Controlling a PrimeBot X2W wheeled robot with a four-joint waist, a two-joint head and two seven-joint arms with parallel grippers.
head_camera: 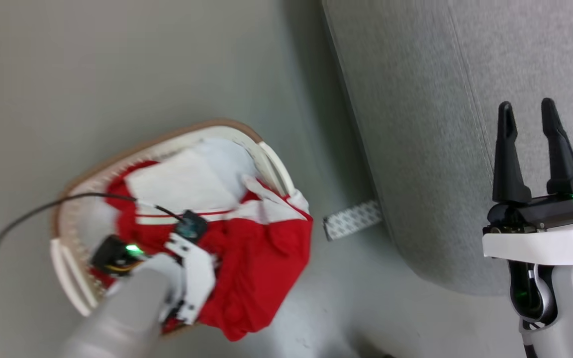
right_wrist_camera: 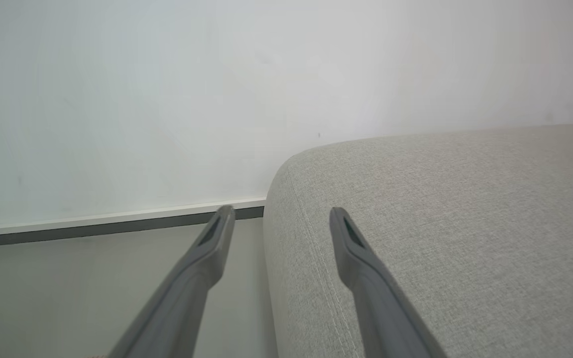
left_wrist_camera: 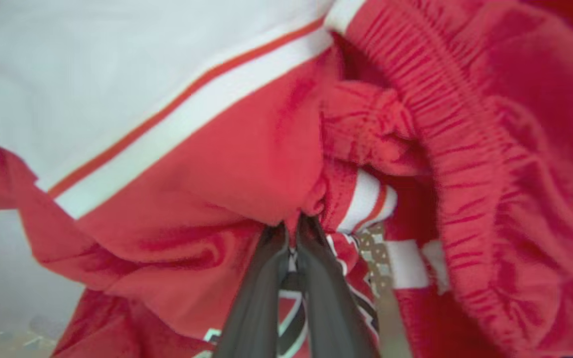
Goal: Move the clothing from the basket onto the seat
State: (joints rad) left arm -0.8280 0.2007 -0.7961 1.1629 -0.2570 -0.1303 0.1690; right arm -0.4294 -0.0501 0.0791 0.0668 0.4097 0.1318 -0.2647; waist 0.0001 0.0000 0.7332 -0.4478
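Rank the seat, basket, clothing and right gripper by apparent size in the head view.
1. seat
2. basket and clothing: too alike to rank
3. right gripper, smallest though likely nearer the camera

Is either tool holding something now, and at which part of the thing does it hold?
The left tool is shut on the clothing, pinching a fold of red fabric beside white striped trim. The right tool is open and holds nothing.
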